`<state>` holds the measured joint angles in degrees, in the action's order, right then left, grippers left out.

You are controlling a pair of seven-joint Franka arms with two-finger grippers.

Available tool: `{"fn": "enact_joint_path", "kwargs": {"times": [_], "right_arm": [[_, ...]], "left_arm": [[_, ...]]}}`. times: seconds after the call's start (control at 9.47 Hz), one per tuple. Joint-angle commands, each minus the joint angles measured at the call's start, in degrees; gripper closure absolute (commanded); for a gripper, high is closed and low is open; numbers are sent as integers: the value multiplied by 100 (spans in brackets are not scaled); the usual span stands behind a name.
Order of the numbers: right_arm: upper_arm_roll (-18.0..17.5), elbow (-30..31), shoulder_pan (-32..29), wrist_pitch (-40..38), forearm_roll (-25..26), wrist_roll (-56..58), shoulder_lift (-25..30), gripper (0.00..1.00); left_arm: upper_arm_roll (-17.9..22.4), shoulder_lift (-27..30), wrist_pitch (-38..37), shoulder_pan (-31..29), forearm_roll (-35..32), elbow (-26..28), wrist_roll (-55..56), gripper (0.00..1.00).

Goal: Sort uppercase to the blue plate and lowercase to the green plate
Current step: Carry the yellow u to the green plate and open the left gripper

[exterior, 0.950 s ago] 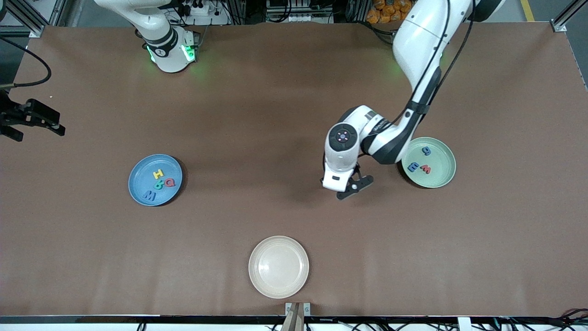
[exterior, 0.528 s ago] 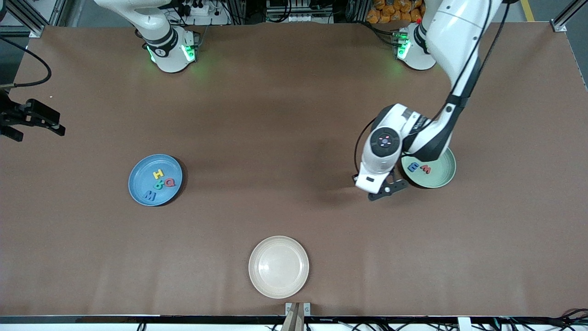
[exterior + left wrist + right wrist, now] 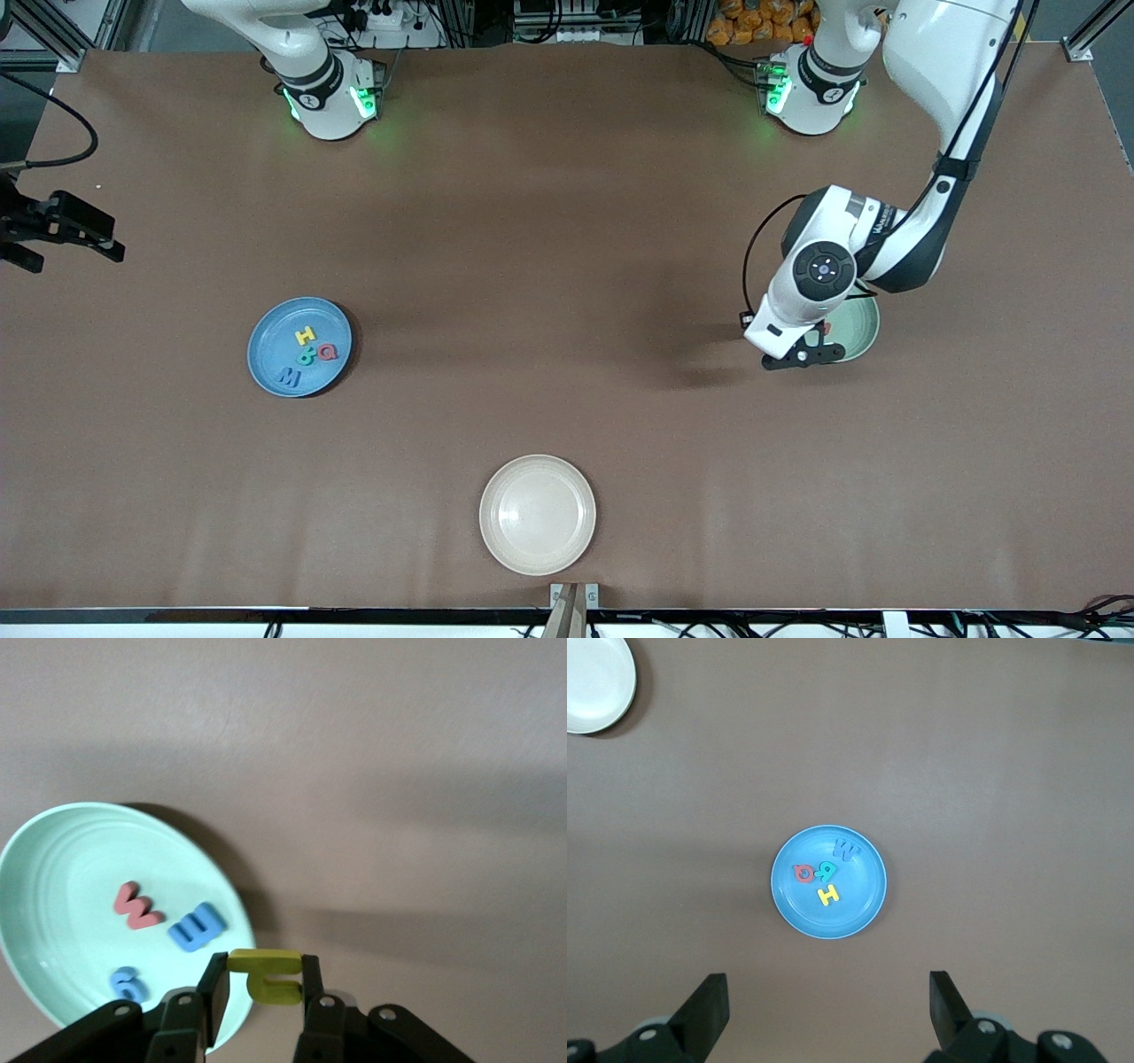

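Left wrist view: left tool [image 3: 264,979] pinches the small yellow foam letter [image 3: 266,974] over the pale mint-green plastic plate's [image 3: 53,859] rim — poised for release; right tool [image 3: 828,1010] waits, wide.

Brown matte counter [image 3: 549,221] under even overhead light; aluminium framing [image 3: 80,35], cabling [image 3: 567,18] and an orange heap [image 3: 749,19] line its far edge.
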<state>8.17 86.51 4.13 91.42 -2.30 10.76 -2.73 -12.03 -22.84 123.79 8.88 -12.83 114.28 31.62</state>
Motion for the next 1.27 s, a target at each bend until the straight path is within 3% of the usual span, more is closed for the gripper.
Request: {"fn": "enact_joint_path", "kwargs": {"times": [0.0, 0.21, 0.42, 0.53, 0.63, 1.16], "right_arm": [[0, -82, -18, -28, -34, 66, -35, 0], [0, -82, 0, -28, -51, 66, -43, 0], [-8, -82, 17, -19, -42, 58, -61, 0], [-9, -82, 17, -19, -60, 58, -70, 0], [0, -82, 9, -19, -60, 58, -70, 0], [-9, -117, 17, -28, -77, 58, -70, 0]], "left_arm": [[-45, 253, -284, -70, -52, 104, -784, 100], [-106, 402, -329, -692, -35, 95, -2214, 100], [-106, 412, -338, -774, -35, 42, -2564, 100], [-115, 412, -338, -756, -35, 33, -2555, 63], [-115, 403, -338, -713, -35, 33, -2529, 1], [-449, 473, -338, -765, 220, 59, -1722, 0]]}}
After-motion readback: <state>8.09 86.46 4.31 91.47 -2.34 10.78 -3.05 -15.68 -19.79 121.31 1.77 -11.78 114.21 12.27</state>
